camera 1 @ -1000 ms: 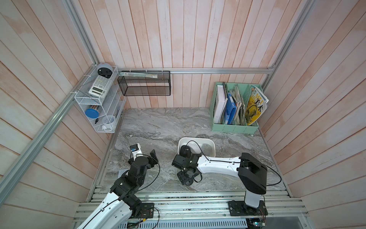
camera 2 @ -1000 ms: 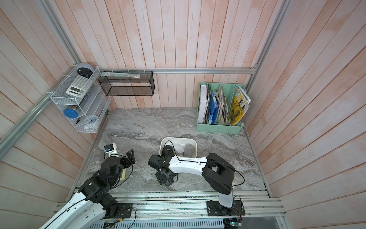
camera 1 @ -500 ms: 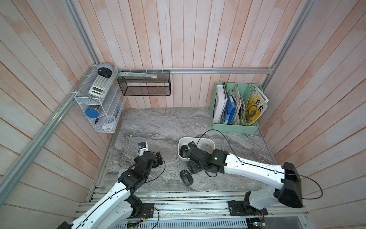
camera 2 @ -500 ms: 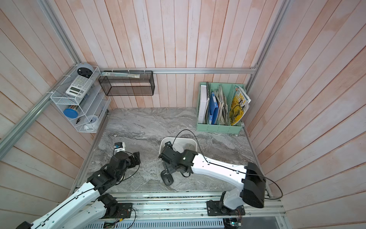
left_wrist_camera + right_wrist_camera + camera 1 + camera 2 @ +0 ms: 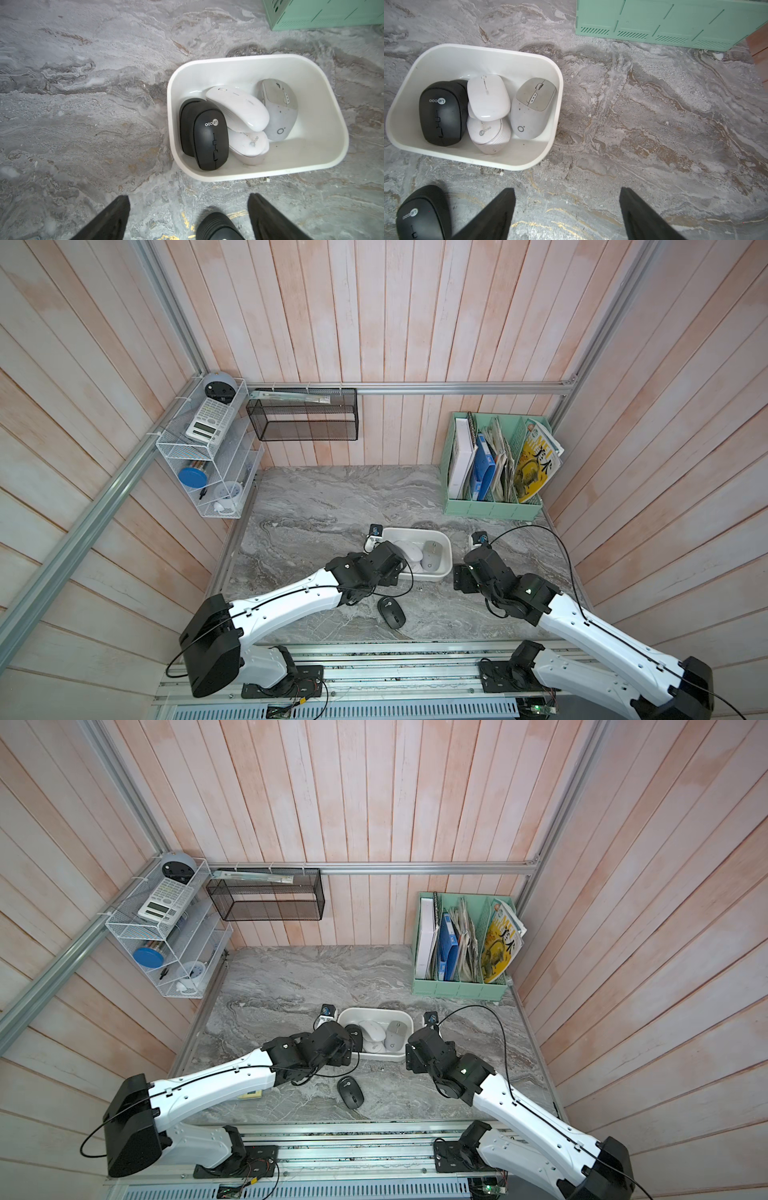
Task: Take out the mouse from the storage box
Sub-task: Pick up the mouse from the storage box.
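Note:
The white storage box (image 5: 449, 556) (image 5: 376, 1010) (image 5: 228, 60) (image 5: 488, 47) stands on the marble table and holds several mice: a black mouse (image 5: 209, 141) (image 5: 442, 116), two white ones (image 5: 239, 108) (image 5: 249, 145) and a grey one (image 5: 278, 110) (image 5: 531, 108). Another black mouse (image 5: 391, 612) (image 5: 350, 1092) (image 5: 423, 214) lies on the table in front of the box. My left gripper (image 5: 188, 199) is open above the table at the box's near left corner, with that outer mouse (image 5: 218, 226) below it. My right gripper (image 5: 566, 191) is open over bare table to the right of the box.
A mint-green file holder (image 5: 490, 506) with papers stands at the back right. A black mesh basket (image 5: 303, 414) hangs on the back wall. A white wire rack (image 5: 203, 456) with a calculator is fixed to the left wall.
The right gripper left the black mouse on the table in front of the box and swung away to the box's right. The left arm moved in from the left to the box.

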You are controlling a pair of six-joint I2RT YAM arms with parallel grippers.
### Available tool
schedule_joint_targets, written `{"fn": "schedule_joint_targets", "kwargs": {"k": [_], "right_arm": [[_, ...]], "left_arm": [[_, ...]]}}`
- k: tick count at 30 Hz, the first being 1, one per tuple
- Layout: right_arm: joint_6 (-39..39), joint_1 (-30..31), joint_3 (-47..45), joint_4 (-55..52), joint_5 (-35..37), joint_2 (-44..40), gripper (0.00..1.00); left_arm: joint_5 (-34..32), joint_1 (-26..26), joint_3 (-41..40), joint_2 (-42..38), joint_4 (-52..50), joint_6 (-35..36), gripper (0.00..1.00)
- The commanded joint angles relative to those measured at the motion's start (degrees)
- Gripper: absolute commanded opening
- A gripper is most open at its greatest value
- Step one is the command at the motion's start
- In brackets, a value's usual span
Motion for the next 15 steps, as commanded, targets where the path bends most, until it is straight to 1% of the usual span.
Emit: {"fn": "schedule_joint_targets", "kwargs": {"k": [1, 4, 10, 15], "right_arm": [[-1.71, -1.71, -3.3, 3.53, 0.02, -2.45, 0.86], [-1.98, -3.11, -6.33, 5.66, -1.11, -4.46, 0.86], [-2.0, -4.73, -10.72, 8.82, -1.81, -6.54, 0.86], [-1.98, -5.1, -12.3, 10.38, -2.78, -7.55, 0.86]], "left_arm": [[-2.72, -0.35, 5.26, 4.9, -6.22, -1.69, 0.93], [-2.95, -0.44, 9.37, 9.73, -8.83, -1.73, 0.89], [-1.58, -0.45, 15.54, 16.63, -10.73, -1.86, 0.85], [-2.6, -0.45, 20.72, 22.04, -12.89, -2.02, 0.84]]}}
